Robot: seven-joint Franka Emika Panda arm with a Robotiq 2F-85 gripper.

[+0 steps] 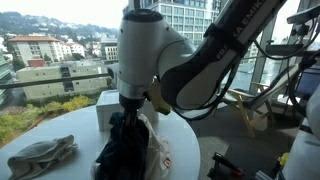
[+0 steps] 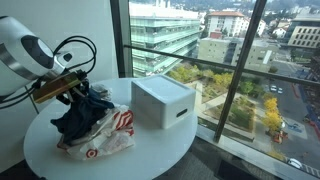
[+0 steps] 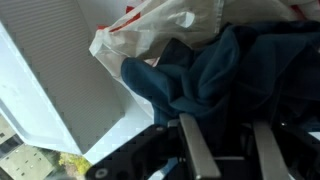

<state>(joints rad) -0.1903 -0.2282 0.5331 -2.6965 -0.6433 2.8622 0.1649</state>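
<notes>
Wrist view showed the gripper (image 3: 230, 150) clamped on the dark blue cloth (image 3: 210, 78); a slow lowering seemed wise, as the plastic bag (image 3: 150, 25) just beyond it could snag.

Setting: upper-floor office or lab room. Evidence: floor-to-ceiling glazing (image 2: 235, 70) just behind the round white table (image 2: 162, 142). Beyond the table, mid-rise buildings (image 2: 165, 25), with treetops (image 2: 215, 85) far below. Beside the table, equipment stands (image 1: 248, 108). Robot arm (image 1: 200, 60) above the table.

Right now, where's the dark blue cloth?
In an exterior view the dark blue cloth is bunched in the pincer, atop the white plastic bag on the round table, picture-left of the white box.
</notes>
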